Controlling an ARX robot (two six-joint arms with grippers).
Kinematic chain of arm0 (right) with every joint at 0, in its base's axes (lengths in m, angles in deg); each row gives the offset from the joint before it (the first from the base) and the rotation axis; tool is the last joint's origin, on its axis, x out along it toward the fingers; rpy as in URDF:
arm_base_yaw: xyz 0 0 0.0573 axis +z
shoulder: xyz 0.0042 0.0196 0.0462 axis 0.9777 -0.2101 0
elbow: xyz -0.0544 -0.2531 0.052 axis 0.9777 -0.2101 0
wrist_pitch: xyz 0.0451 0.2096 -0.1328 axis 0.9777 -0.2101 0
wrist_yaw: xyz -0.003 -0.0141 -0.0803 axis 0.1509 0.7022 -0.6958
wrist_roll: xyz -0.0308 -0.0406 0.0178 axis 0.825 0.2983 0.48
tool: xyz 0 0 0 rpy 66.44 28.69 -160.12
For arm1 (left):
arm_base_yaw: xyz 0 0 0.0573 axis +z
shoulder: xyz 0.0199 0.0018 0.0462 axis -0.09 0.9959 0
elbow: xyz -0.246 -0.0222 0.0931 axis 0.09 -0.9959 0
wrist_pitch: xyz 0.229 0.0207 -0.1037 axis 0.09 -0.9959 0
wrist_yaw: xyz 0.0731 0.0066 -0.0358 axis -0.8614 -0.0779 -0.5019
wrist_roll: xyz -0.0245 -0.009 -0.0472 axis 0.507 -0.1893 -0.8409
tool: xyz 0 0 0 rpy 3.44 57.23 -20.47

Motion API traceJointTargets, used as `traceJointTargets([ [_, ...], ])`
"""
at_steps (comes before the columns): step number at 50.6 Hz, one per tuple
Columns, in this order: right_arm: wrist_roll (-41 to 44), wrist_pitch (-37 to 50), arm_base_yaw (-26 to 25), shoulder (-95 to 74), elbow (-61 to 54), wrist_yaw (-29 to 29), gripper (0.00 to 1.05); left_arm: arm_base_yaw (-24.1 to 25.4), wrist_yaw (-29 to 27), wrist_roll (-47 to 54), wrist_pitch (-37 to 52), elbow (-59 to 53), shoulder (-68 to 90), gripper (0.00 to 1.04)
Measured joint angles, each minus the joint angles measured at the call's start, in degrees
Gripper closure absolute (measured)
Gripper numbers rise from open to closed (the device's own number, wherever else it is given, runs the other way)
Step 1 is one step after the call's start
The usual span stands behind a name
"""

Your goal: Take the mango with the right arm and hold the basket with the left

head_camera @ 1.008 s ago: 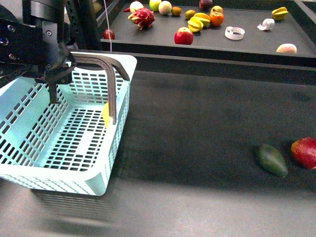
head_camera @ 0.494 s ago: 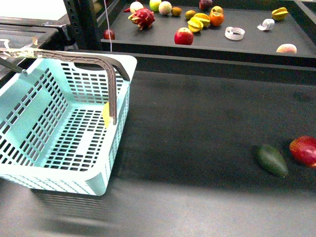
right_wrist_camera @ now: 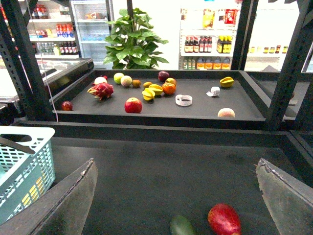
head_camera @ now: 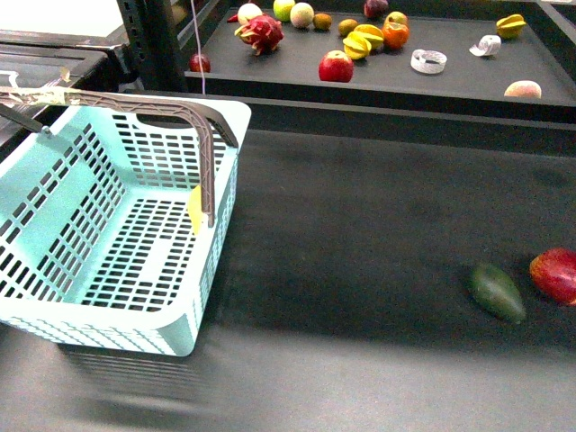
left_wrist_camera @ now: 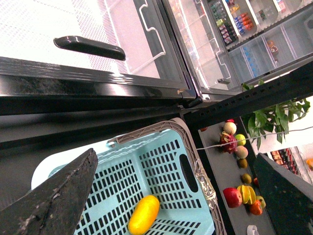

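The turquoise basket (head_camera: 108, 297) stands at the table's left with its grey-brown handles (head_camera: 171, 108) up. In the left wrist view the yellow mango (left_wrist_camera: 144, 214) lies inside the basket (left_wrist_camera: 161, 161), against a slotted wall. In the front view only a yellow patch (head_camera: 193, 209) shows by the near handle. My left gripper (left_wrist_camera: 176, 156) is open and empty, well above the basket. My right gripper (right_wrist_camera: 176, 161) is open and empty, above the table and right of the basket (right_wrist_camera: 24, 166). Neither arm shows in the front view.
A dark green fruit (head_camera: 496, 292) and a red fruit (head_camera: 555, 274) lie at the table's right, below my right gripper. A raised black shelf (head_camera: 297, 85) at the back holds several fruits. A glass-door cabinet (left_wrist_camera: 98, 49) stands left of the basket.
A second ago my left arm hung over the basket's rear left corner. It has since lifted out of the front view. The basket and the fruits have not moved.
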Motion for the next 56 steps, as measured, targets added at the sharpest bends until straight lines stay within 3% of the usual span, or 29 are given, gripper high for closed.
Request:
traceJointTargets([
  [8,0.0,0.0,0.0,0.0,0.0,0.0,0.08,0.4,2.1,2.0,0.9,-0.3,0.3,0.09],
  [13,0.0,0.0,0.0,0.0,0.0,0.0,0.08,3.5,24.0,21.1,20.4,-6.7,4.3,0.27],
  [18,0.0,0.0,0.0,0.0,0.0,0.0,0.08,2.8,33.8,39.0,25.7,-9.7,1.7,0.43],
  [23,0.0,0.0,0.0,0.0,0.0,0.0,0.08,2.1,33.2,49.9,23.5,-11.1,-3.5,0.61],
  [28,0.0,0.0,0.0,0.0,0.0,0.0,0.08,1.2,32.5,53.9,20.0,-12.5,-8.0,0.79],
  [31,0.0,0.0,0.0,0.0,0.0,0.0,0.08,-1.9,28.6,55.1,17.2,-13.3,-11.3,0.92],
  [34,0.0,0.0,0.0,0.0,0.0,0.0,0.08,-3.2,28.1,55.8,15.0,-13.8,-14.3,1.03],
  [56,0.0,0.0,0.0,0.0,0.0,0.0,0.08,-3.7,27.8,56.6,-1.7,-14.5,-33.3,1.03],
])
